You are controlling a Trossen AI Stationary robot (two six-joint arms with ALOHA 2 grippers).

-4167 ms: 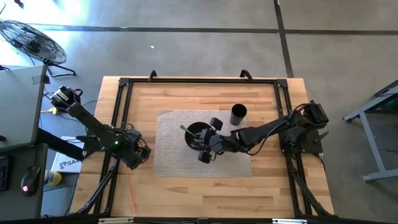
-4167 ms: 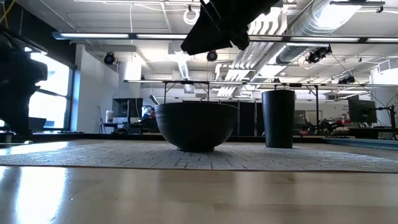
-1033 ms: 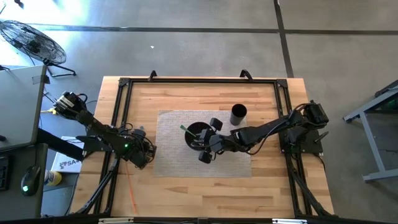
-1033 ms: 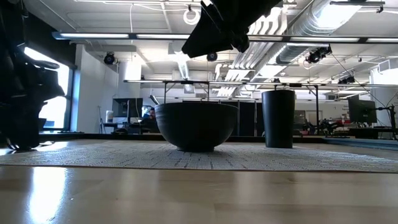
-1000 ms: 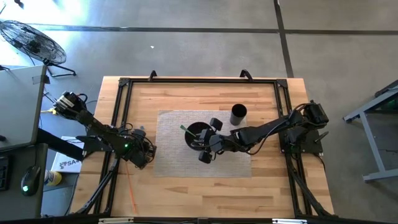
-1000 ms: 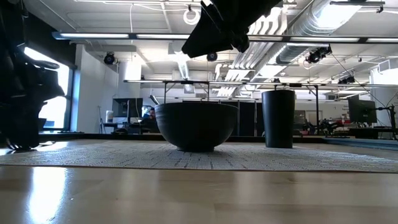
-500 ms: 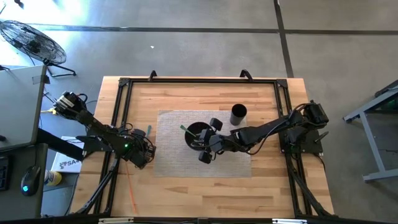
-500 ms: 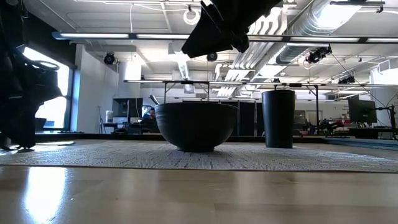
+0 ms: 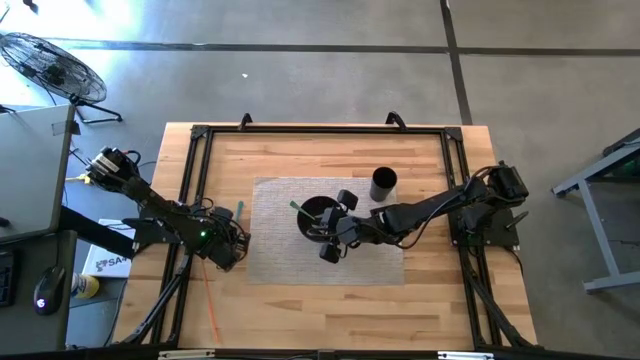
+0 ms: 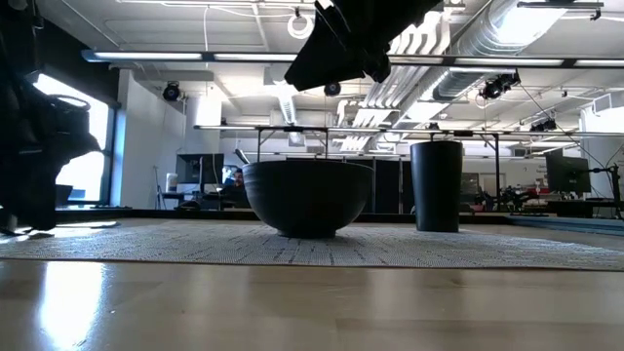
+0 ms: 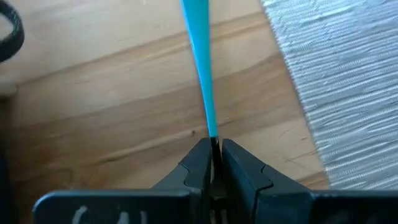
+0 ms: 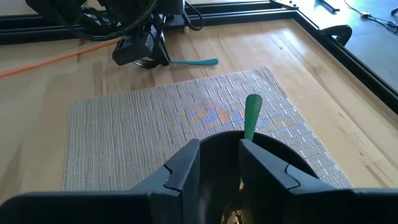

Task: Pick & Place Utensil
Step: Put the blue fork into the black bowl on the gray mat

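Observation:
A teal utensil lies over the bare wood left of the grey mat, and my left gripper is shut on its near end. The right wrist view shows that gripper low over the table, the utensil reaching out from it. A green utensil leans in the black bowl on the mat. My right gripper hangs over the bowl, open, with nothing between its fingers. A black cup stands on the mat's far right part. My left gripper pinches the narrow end of the teal utensil's handle between its two fingertips. The fingers lie along the utensil, which runs straight on beyond them toward the table's far edge. Whether it rests on the wood or hangs just above it, I cannot tell.
A black frame runs around the table's edges. The bowl and the tall cup stand side by side on the mat. An orange cable lies at the near left. Bare wood shows on the table's near side.
My left arm has shifted a little at the table's left side. In the high view the teal utensil now shows beyond its fingers, where it did not show a second ago.

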